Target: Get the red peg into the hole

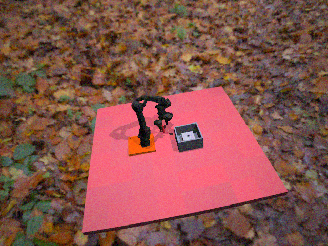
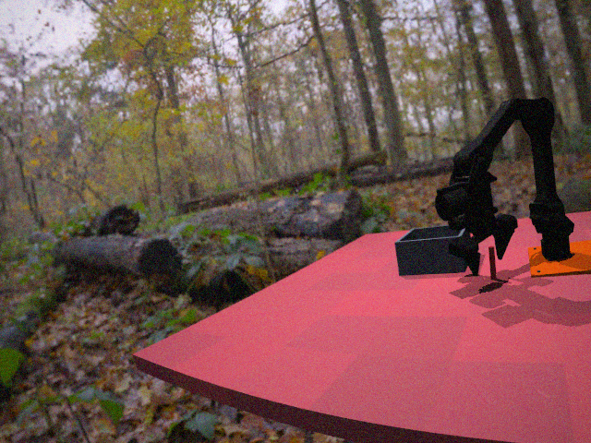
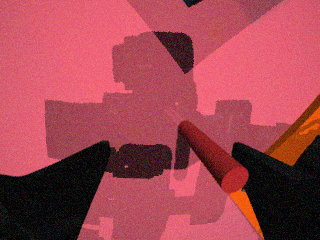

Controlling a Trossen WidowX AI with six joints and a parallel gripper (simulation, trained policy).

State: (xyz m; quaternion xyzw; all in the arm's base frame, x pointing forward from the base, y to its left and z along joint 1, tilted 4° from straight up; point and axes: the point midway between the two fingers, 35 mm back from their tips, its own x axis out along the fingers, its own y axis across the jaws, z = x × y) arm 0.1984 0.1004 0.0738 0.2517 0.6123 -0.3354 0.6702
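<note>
The red peg (image 1: pixel 163 129) (image 2: pixel 492 262) (image 3: pixel 212 156) stands upright on the pink table. My gripper (image 1: pixel 164 127) (image 2: pixel 487 266) (image 3: pixel 171 148) is open and low around the peg, with one finger on either side. In the wrist view the peg is nearer the right finger, and a gap shows between it and the left finger. Nothing is gripped. The dark grey open box (image 1: pixel 191 145) (image 2: pixel 427 258) stands beside the gripper. The white plate (image 1: pixel 184 137) with its hole lies at the box's bottom in the top view; the plate is hidden in the exterior view.
The arm's orange base plate (image 1: pixel 134 148) (image 2: pixel 545 268) (image 3: pixel 294 147) lies on the other side of the peg from the box. The box walls rise from the pink table (image 1: pixel 148 190) (image 2: pixel 381 333) close to the gripper. Arm shadows fall around the peg.
</note>
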